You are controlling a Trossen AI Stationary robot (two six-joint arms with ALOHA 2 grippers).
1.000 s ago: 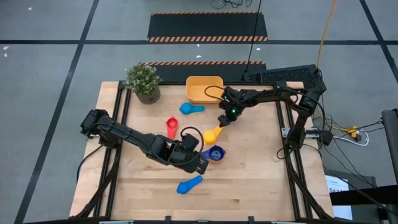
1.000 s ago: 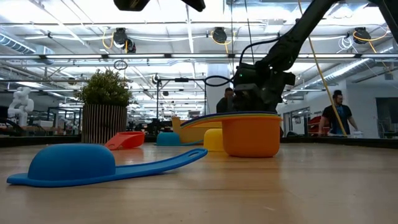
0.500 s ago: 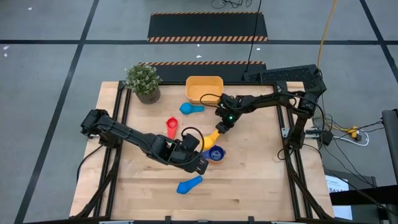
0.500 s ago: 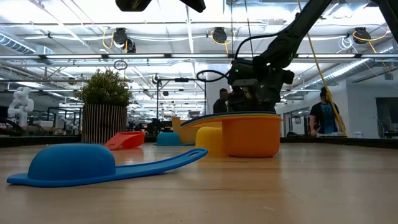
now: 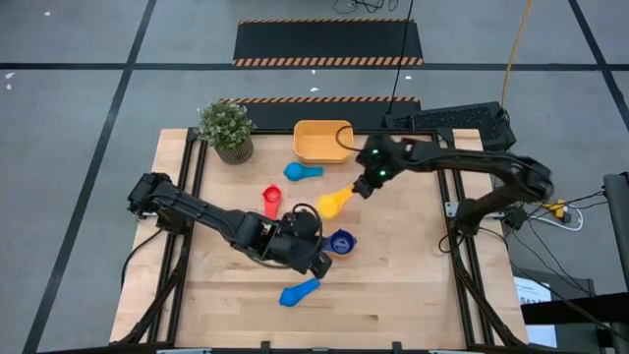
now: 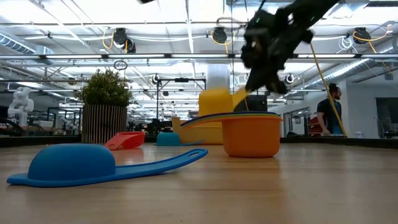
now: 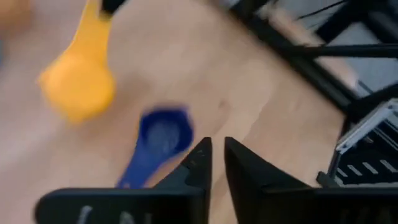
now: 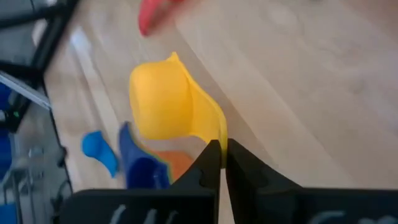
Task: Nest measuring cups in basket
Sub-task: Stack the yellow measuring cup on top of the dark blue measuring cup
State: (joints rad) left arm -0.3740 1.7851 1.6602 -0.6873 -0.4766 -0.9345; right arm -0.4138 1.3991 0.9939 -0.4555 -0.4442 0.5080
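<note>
Right gripper (image 5: 360, 187) pinching the flat handle of the small yellow plastic measuring cup (image 5: 334, 204), carrying it clear of the wooden table (image 5: 413, 285) at frame centre, presumably for nesting. Shallow orange-yellow plastic basket (image 5: 322, 142) waiting just above centre, empty so far. Left gripper (image 5: 319, 264) hovering nearly closed, holding nothing, beside the dark blue cup (image 5: 341, 242) below centre. Red cup (image 5: 271, 200), light blue cup (image 5: 302, 171) and second light blue cup (image 5: 300, 291) lying loose.
</note>
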